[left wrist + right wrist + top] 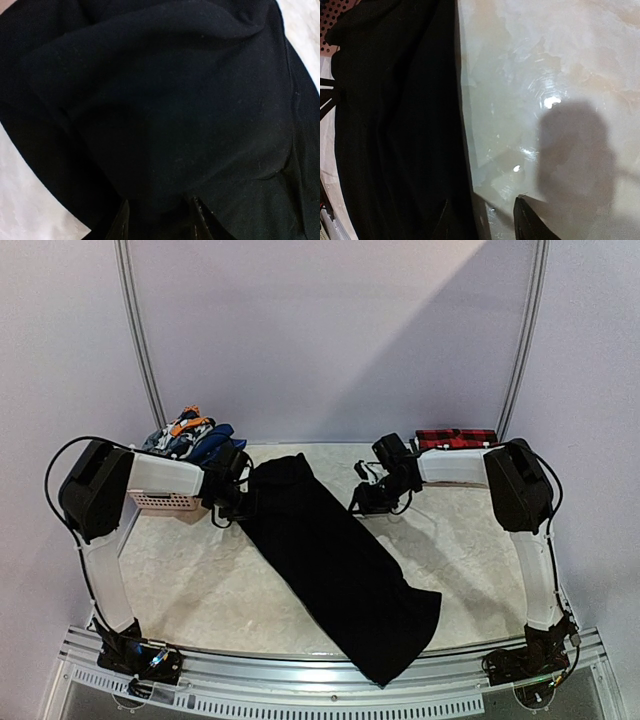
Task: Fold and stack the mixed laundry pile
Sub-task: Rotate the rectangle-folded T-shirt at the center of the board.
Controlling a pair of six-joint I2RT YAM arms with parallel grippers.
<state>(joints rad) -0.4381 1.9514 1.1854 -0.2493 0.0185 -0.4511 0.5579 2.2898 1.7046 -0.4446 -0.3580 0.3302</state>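
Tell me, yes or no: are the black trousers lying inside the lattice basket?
No, the black trousers lie stretched diagonally across the table, beside the basket rather than in it.

I'm running a lab robot cell, plain pale wall (330, 330) beyond my left claw (230, 510), metal posts (139, 340) framing it, marbled table (200, 580) beneath, aluminium rail (300, 670) along the near edge.

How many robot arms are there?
2. The left arm reaches over the black trousers beside the basket; the right arm hovers over the table near the red plaid cloth.
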